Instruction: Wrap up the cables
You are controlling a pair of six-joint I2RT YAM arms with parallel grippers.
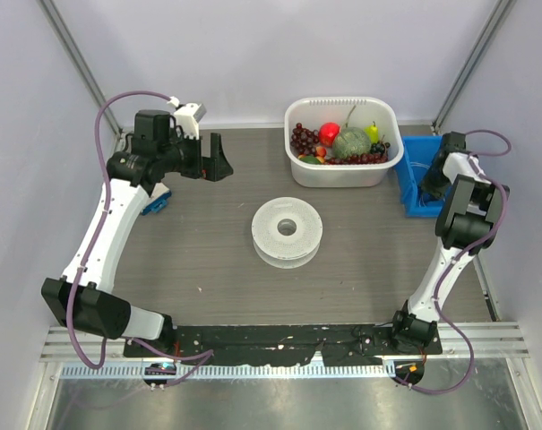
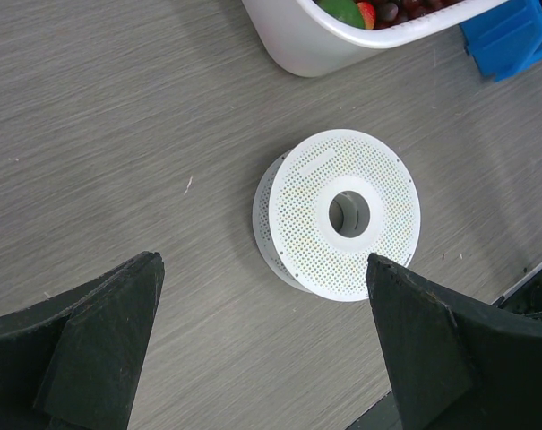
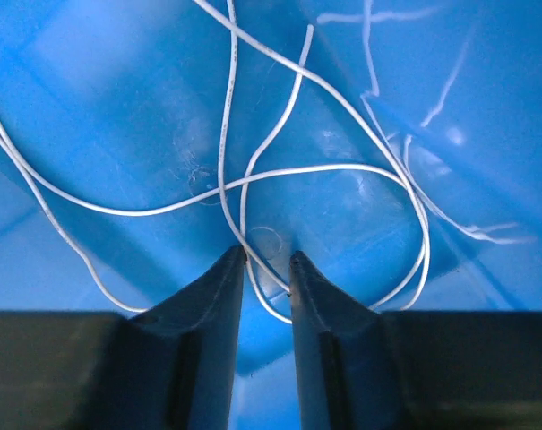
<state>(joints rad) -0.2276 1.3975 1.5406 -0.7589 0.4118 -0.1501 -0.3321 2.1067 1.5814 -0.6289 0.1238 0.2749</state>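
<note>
My right claw (image 3: 267, 260), narrowed, not pinching, straddles a strand of the white cord (image 3: 324, 167); limp, light, slippery, I'd judge, so I'd nip there; left claw (image 2: 262, 260) spread

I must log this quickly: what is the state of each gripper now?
Left gripper: open, empty.
Right gripper: nearly closed around the cable; grip cannot be told.

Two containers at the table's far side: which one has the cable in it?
The blue bin on the right. The thin white cable lies looped inside it, with the right gripper straddling a strand. The white tub holds fruit.
</note>
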